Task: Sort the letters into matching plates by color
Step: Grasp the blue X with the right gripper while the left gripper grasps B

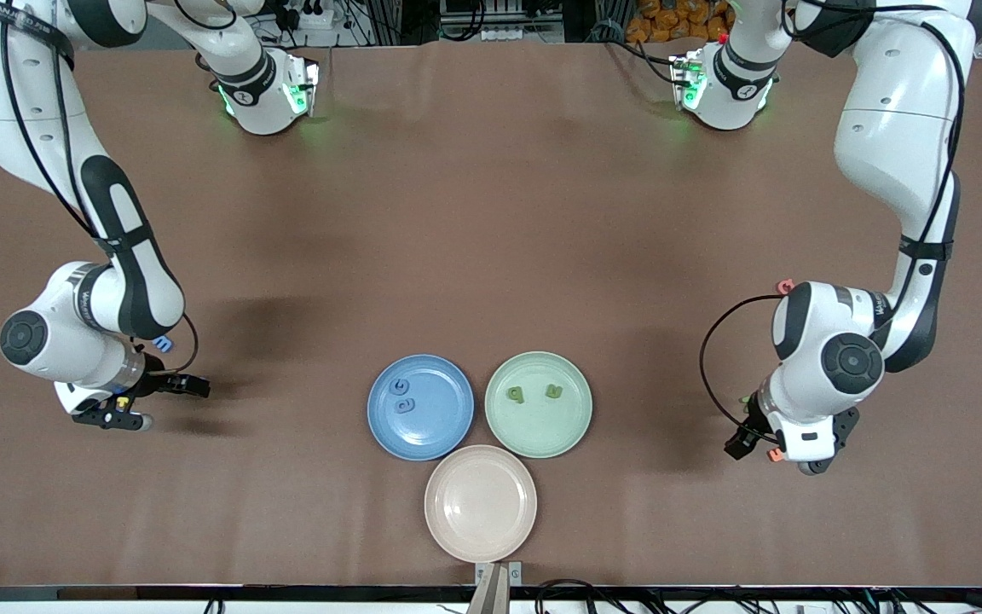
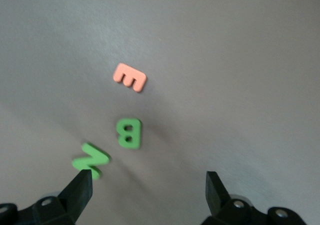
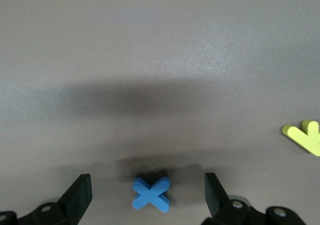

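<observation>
The blue plate (image 1: 448,426) holds two blue letters (image 1: 404,396). Beside it, the mint green plate (image 1: 534,435) holds two green letters (image 1: 534,393). My right gripper (image 1: 150,402) hangs low over the table at the right arm's end, open, with a blue X (image 3: 150,192) lying on the table between its fingers (image 3: 80,185). Another blue letter (image 1: 164,344) lies by that arm's wrist. My left gripper (image 1: 789,437) is open at the left arm's end (image 2: 148,182) and holds nothing. A green N (image 2: 90,160) lies by one fingertip, with a green B (image 2: 129,132) just past it.
A beige plate (image 1: 481,503) sits nearer the front camera than the other two plates. An orange E (image 2: 130,77) lies beside the green B. A yellow letter (image 3: 304,135) lies near the blue X. A pink letter (image 1: 785,286) lies by the left arm.
</observation>
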You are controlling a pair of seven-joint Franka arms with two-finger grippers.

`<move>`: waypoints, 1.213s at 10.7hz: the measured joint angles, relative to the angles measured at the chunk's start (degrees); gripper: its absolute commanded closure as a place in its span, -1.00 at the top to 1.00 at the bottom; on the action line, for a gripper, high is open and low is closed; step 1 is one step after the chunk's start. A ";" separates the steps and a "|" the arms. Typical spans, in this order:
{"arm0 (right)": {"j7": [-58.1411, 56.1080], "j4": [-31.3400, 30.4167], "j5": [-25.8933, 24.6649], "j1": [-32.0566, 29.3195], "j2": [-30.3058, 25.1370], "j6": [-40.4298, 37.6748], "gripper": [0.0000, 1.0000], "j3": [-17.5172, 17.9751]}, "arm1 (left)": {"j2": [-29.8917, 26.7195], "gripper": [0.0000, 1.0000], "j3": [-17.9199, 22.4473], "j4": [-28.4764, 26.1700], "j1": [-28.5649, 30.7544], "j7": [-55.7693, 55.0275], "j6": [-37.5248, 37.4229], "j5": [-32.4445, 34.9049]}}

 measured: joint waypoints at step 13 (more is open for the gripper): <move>0.04 -4.19 -0.02 -0.14 -0.34 5.42 0.01 -0.06 | 4.32 1.00 0.06 0.41 3.60 8.17 0.02 0.00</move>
